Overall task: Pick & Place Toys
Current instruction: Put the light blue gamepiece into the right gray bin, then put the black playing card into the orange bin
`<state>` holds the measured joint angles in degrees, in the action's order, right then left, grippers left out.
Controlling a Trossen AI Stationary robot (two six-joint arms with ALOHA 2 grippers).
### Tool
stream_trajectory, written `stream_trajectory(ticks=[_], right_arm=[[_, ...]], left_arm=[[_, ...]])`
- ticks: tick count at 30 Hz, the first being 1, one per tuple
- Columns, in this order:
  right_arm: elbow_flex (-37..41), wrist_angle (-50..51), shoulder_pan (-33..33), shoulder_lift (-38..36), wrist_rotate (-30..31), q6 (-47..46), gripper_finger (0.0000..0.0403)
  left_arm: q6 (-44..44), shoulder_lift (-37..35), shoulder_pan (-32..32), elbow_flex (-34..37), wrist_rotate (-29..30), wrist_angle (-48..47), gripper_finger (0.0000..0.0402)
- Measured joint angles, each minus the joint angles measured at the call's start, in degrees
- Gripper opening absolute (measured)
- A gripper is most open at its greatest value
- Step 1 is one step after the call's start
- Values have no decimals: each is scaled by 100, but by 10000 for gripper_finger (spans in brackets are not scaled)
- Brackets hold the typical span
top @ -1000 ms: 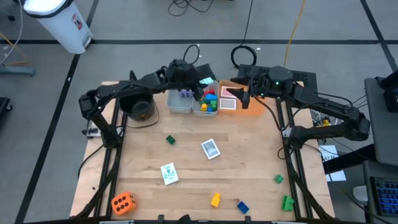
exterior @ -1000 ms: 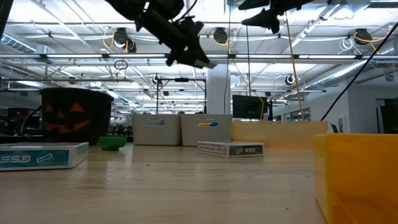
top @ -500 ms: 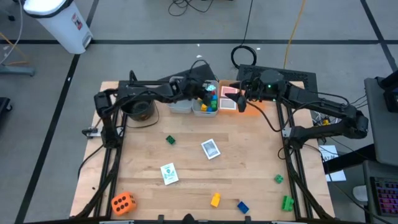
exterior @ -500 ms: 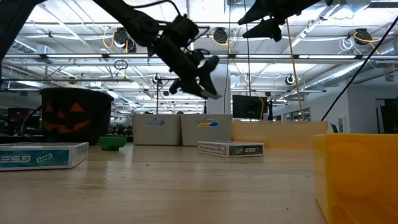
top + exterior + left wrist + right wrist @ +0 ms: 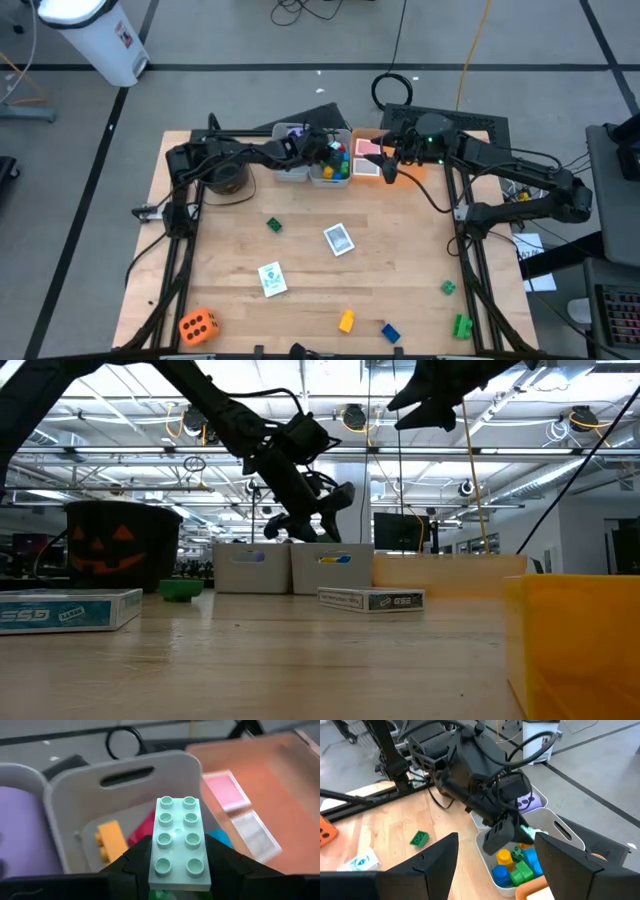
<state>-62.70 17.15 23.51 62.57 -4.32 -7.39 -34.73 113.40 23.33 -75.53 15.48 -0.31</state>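
Note:
My left gripper [image 5: 326, 150] hangs just above the grey bin [image 5: 322, 178] that holds several coloured bricks, and is shut on a pale green brick [image 5: 181, 842]. That brick also shows as a mint sliver [image 5: 527, 833] in the right wrist view. A second grey bin [image 5: 287, 173] next to it holds the purple die [image 5: 20, 827]. My right gripper [image 5: 386, 160] stands open, high over the orange tray [image 5: 402, 176], which has picture cards [image 5: 227, 790] lying in it. Loose toys lie flat on the table: a green brick [image 5: 274, 226], two cards [image 5: 339, 239] [image 5: 271, 279] and the orange die [image 5: 197, 326]. My left gripper pinches the pale green brick by its two long sides [image 5: 156, 870] between the two fingers [image 5: 131, 866], at the end nearer the wrist. The fingers slant down from the table's left and lie along the brick. The brick is lifted clear over the bin, studs facing the camera.
A black pumpkin bucket [image 5: 222, 173] stands left of the bins. Near the front edge lie a yellow brick [image 5: 346, 321], a blue brick [image 5: 390, 332] and two green bricks [image 5: 448, 288] [image 5: 462, 326]. The middle of the wooden table [image 5: 400, 250] has a card on it.
My left gripper has sunk toward the brick bin and rolled about its own line, still shut on the pale green brick, which has come down with it and stays clear of the bin.

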Motion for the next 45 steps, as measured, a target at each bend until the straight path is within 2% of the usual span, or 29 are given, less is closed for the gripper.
stream_trajectory(ticks=[4,17,20,29,37,42,45], right_arm=[[0,143,0,0,-16,272,254],[0,217,0,0,-21,879,254],[0,293,0,0,-21,971,254],[0,526,0,0,-22,1036,254],[0,599,0,-24,-26,1284,254],[0,660,0,-22,-24,1289,254],[0,667,1,-22,-24,1400,254]], left_arm=[[-115,-9,53,0,203,34,145],[-183,-9,140,0,-341,50,148],[-185,-9,140,0,-340,39,166],[-563,-9,140,0,-297,63,256],[-361,-422,178,0,-1206,30,281],[-273,-984,210,0,-1808,3,282],[-291,-1359,204,0,-1957,17,282]])
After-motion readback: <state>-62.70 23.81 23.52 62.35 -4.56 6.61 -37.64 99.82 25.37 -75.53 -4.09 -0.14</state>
